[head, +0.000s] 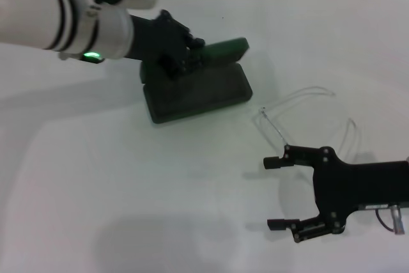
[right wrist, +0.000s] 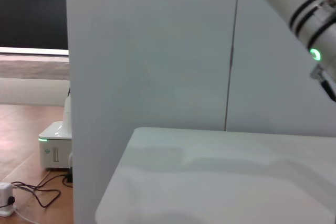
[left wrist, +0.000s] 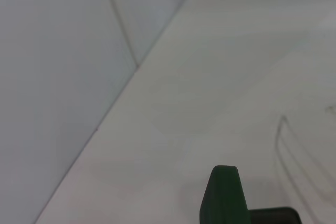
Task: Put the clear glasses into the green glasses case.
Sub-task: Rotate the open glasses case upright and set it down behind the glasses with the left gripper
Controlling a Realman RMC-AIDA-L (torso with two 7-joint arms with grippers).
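The green glasses case (head: 203,93) lies open at the centre back of the table, its lid (head: 223,50) raised behind the base. My left gripper (head: 189,59) is shut on the middle of that lid. The lid's edge (left wrist: 224,196) also shows close up in the left wrist view. To the right of the case, the clear glasses (head: 308,108) lie flat on the table, and their faint outline (left wrist: 292,150) appears in the left wrist view. My right gripper (head: 276,194) hovers open just in front of the glasses, fingers pointing left, holding nothing.
The white table (head: 128,190) meets a pale wall (left wrist: 52,77) at the back. In the right wrist view a pale panel stands between the table's edge (right wrist: 113,182) and a wooden floor with a white device (right wrist: 52,148) and cables (right wrist: 31,192).
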